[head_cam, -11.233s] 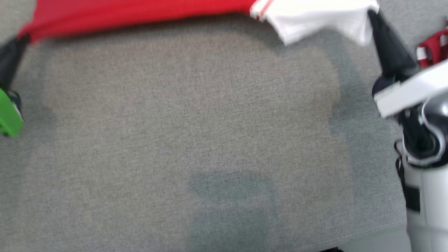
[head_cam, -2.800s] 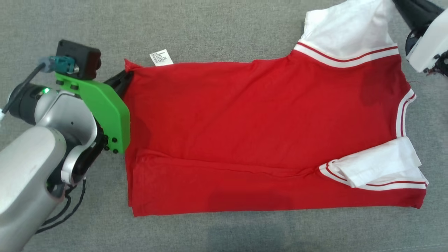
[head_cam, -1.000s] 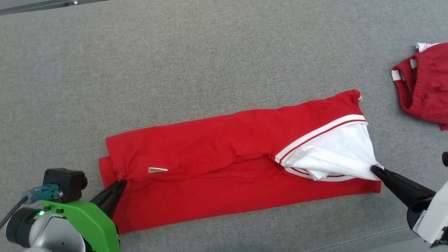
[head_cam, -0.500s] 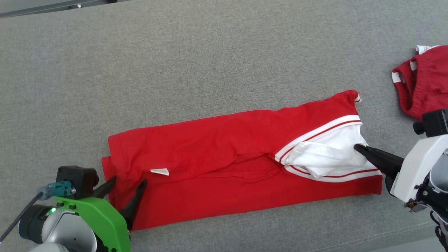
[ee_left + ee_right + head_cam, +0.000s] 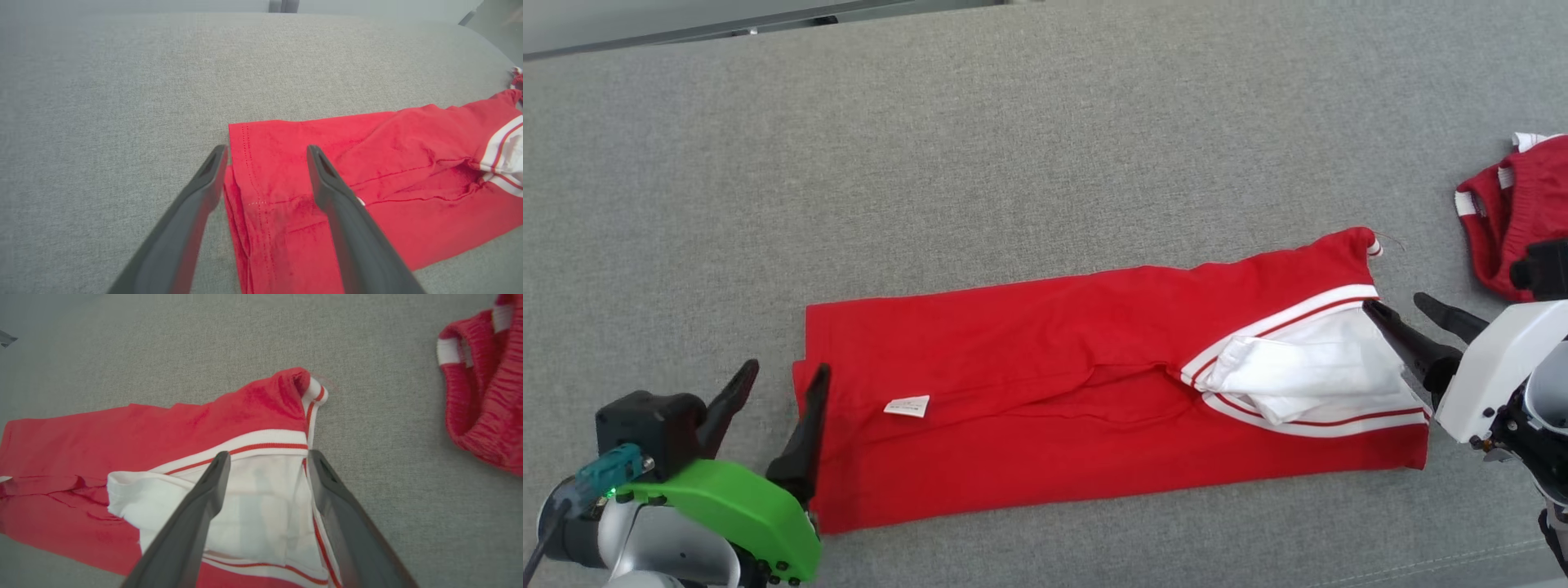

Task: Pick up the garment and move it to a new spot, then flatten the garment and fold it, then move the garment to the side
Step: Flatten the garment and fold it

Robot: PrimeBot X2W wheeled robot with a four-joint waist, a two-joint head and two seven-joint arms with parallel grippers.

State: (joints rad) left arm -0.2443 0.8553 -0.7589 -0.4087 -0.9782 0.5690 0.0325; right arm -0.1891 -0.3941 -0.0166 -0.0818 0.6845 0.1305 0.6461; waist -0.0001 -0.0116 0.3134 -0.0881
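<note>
- The shirt (image 5: 1094,392) lies folded into a long red strip on the grey padded surface (image 5: 1013,163), with its white sleeve (image 5: 1307,367) on top at the right end.
- The left gripper (image 5: 783,371) has its fingers spread, straddling the left hem. Whether a tip touches the cloth is unclear.
- The right gripper (image 5: 1396,304) has its fingers spread at the sleeve end, holding nothing.
- A second red garment (image 5: 1515,212) lies apart, near the right edge.

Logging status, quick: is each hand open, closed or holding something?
Left hand: open, holding nothing.
Right hand: open, holding nothing.
</note>
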